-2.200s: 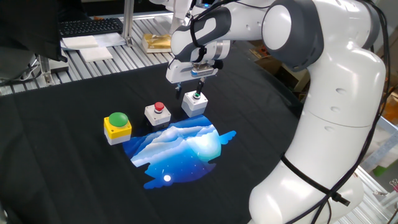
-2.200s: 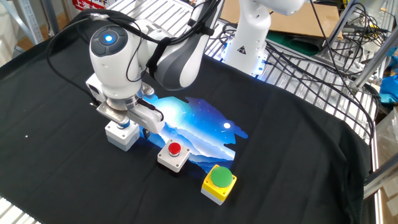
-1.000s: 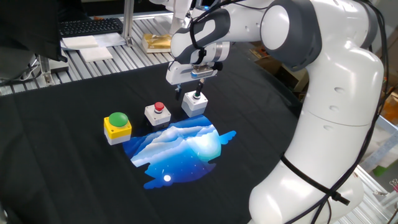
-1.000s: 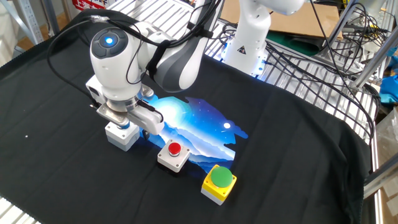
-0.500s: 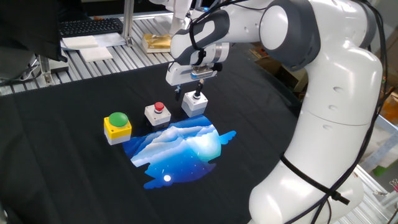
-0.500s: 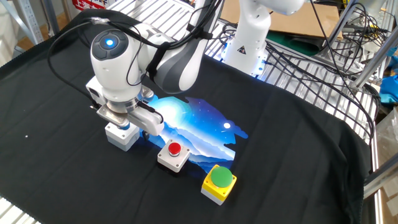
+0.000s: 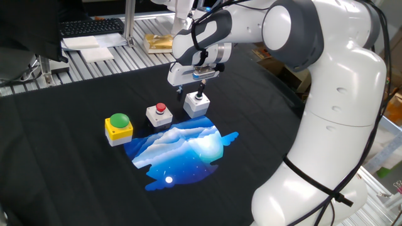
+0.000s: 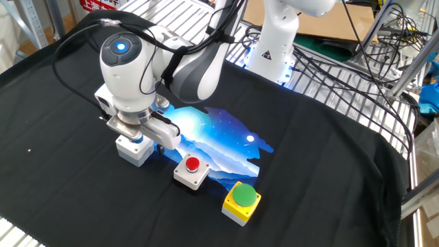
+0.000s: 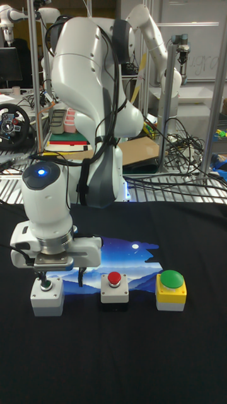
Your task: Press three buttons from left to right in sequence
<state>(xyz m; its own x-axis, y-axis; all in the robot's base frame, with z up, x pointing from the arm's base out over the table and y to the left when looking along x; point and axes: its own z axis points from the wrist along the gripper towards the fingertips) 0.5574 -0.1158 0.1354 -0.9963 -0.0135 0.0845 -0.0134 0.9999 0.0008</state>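
- Three boxed buttons sit in a row on the black cloth (image 7: 75,119): the big green button (image 7: 119,120) on its yellow box, the red button (image 7: 160,107) and the small green button (image 7: 199,97) on white boxes.
- One fixed view shows the gripper (image 7: 200,83) just above the small green button; whether it touches is unclear.
- From the other fixed view, that button is hidden behind the wrist; only its white box (image 8: 134,150) shows.
- The jaws stand wide open.
- Some writing is readable on the whiteboard; a blue starry print (image 9: 129,256) lies behind the boxes.
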